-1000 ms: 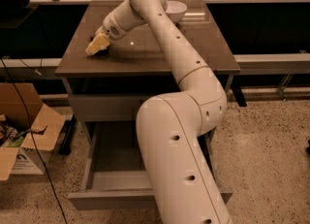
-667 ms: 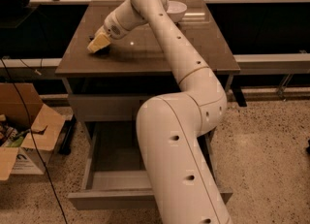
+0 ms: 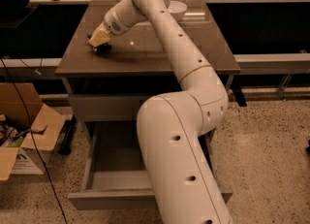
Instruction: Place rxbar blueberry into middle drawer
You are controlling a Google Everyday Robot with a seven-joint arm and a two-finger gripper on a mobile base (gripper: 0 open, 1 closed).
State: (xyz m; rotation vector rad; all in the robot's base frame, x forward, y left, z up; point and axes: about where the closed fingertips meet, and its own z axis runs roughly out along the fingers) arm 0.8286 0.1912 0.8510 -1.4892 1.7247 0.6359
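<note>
My gripper (image 3: 99,39) is down at the left part of the brown cabinet top (image 3: 145,48), at the end of the long white arm. A small dark object (image 3: 102,49), which looks like the rxbar blueberry, lies on the top directly under the gripper and is mostly hidden by it. The middle drawer (image 3: 109,200) is pulled open below, with its grey inside (image 3: 114,150) showing. My arm's big lower segment covers the drawer's right half.
A white bowl (image 3: 176,8) stands at the back of the cabinet top. An open cardboard box (image 3: 26,138) sits on the floor to the left, with a black cable (image 3: 29,131) hanging in front of it. The closed upper front (image 3: 104,106) is above the open drawer.
</note>
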